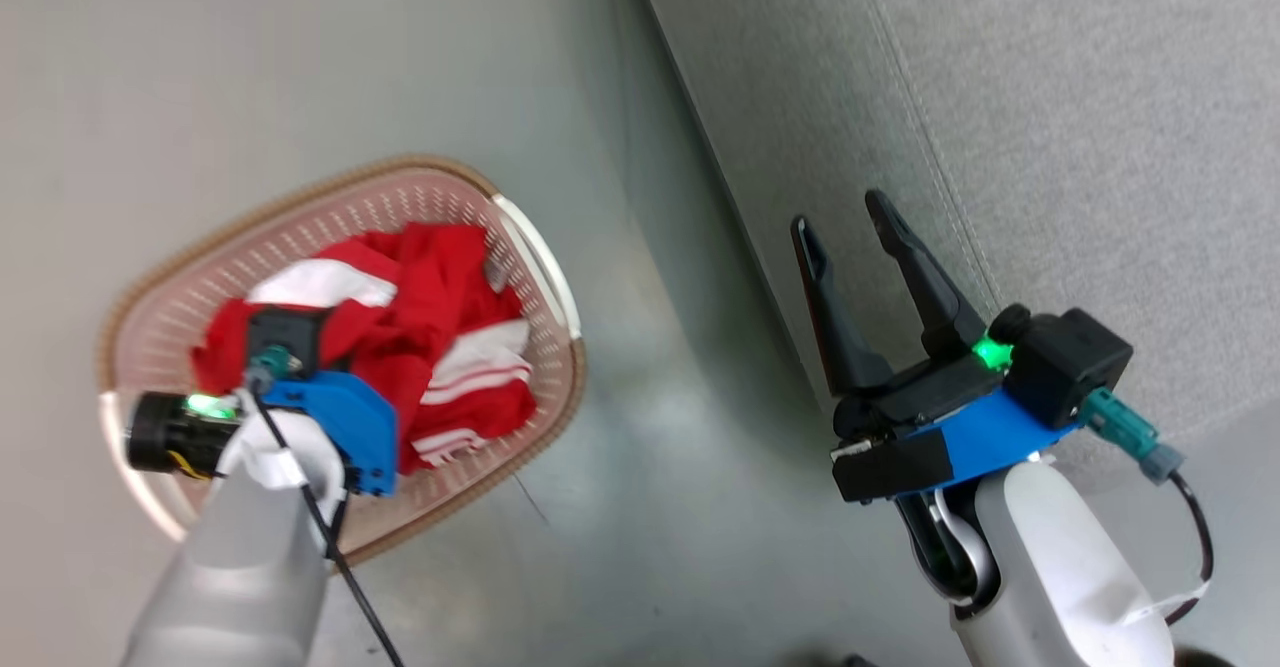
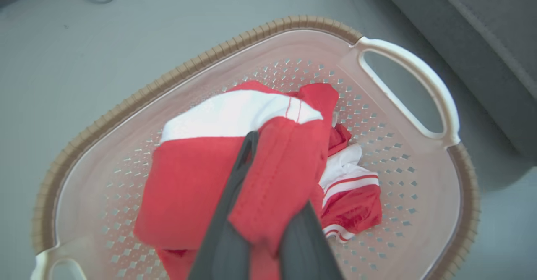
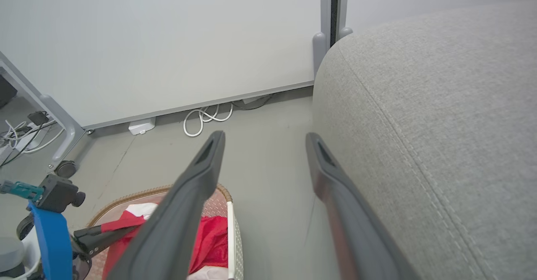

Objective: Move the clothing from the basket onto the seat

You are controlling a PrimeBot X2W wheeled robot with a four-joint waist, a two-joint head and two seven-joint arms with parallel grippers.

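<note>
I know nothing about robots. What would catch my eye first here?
The bright red clothing with white stripes, heaped in the cream basket on the floor, stands out first, with the left gripper pinched shut on a fold of it. To the right, the right gripper hangs open beside the big grey seat.

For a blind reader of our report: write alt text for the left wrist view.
The left gripper pinches a fold of red clothing with white stripes, bunched in a cream perforated basket with a brown rim. Grey floor surrounds it; the grey seat edges the top right corner.
</note>
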